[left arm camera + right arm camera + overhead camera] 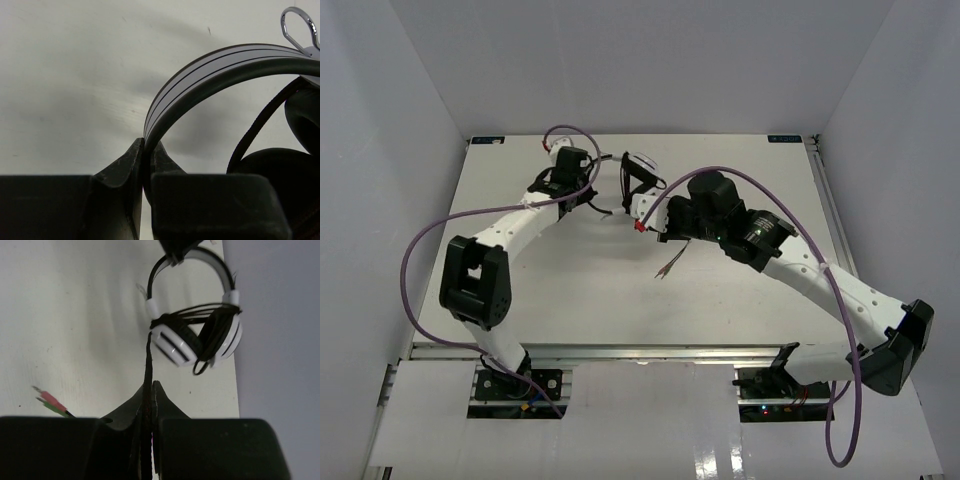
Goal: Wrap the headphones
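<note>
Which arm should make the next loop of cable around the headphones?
Right: the right hand is shut on the cable running to the earcups; the left hand pinches the headband.

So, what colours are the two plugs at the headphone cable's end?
The plugs are pink and green, clearest in the right wrist view.

A white table (620, 310) fills the middle of the top view. Three plain pale grey walls (640, 60) stand at its upper, left and right sides. Two small blue tabs (485, 141) sit at its upper corners. A metal rail (650, 352) runs along its lower edge, and below the rail lies a glossy white board (650, 425).
</note>
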`<state>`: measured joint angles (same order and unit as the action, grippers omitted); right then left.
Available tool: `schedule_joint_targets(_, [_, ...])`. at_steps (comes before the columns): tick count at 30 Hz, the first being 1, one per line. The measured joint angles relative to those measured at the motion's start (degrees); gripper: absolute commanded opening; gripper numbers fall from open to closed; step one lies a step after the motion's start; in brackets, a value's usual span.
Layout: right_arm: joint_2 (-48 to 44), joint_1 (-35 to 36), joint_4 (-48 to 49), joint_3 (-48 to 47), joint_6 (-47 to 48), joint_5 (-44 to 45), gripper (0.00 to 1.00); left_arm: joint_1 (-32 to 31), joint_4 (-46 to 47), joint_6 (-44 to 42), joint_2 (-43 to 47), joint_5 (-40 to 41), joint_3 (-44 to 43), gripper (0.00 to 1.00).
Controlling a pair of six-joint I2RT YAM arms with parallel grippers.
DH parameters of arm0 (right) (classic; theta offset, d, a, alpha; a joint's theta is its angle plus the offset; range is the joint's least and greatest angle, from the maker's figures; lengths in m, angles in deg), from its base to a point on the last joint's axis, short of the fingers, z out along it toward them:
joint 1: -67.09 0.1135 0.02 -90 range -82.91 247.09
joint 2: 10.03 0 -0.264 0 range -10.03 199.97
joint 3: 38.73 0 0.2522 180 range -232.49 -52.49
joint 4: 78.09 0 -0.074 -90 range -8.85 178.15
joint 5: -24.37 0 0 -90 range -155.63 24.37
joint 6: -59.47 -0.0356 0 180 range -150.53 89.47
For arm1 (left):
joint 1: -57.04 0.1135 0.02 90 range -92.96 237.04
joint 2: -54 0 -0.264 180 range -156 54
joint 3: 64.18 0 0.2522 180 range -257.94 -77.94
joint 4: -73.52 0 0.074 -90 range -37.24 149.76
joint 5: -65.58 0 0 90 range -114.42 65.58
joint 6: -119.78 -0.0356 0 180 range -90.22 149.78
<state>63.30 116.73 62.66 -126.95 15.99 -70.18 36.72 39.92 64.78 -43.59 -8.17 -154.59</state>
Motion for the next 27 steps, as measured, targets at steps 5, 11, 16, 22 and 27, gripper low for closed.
schedule_joint_targets(5, [3.6, 1.8, -1.8, -3.3, 3.9, 4.4, 0.08, -6.0, 1.0, -0.7, -5.6, -1.1, -0.4, 0.00])
schedule_joint_targets(11, [4.4, 1.8, -0.6, -3.1, 7.3, 11.1, 0.08, -10.4, 2.3, -2.3, -7.9, -4.0, -0.4, 0.00])
schedule_joint_targets(16, [2.7, -3.4, 2.7, 0.3, 9.1, 13.0, 0.09, -11.8, 6.3, -4.1, -4.8, -7.0, 4.6, 0.00])
schedule_joint_targets(22, [1.9, -12.1, 4.3, 1.9, 10.4, 11.9, 0.13, -13.2, 7.7, -8.1, 2.9, -12.3, 12.2, 0.00])
schedule_joint_targets(27, [2.5, -14.9, 4.9, 1.4, 10.5, 9.3, 0.14, -15.3, 8.6, -11.8, 9.3, -17.6, 15.3, 0.00])
